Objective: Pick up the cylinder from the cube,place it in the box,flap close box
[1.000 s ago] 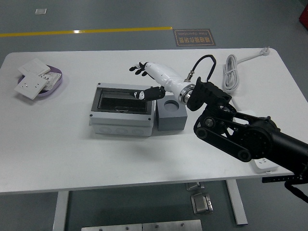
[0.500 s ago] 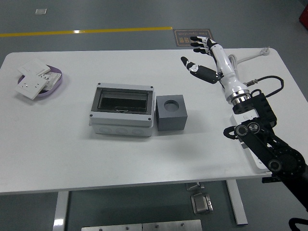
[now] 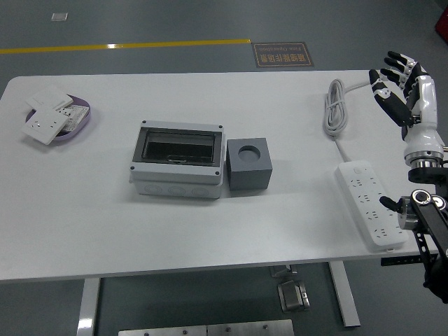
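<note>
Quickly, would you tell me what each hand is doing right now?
Left hand: not in view.
Right hand: open, fingers spread, holding nothing, raised at the table's right edge.

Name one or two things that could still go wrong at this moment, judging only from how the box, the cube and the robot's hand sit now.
1. The box shows its dark clear flap down, but whether it latched cannot be seen; it might spring open.
2. The right hand is raised, fingers spread, above the power strip and its coiled cable; lowering carelessly could snag them.
3. The cube sits against the box; a bump could shift both.
</note>
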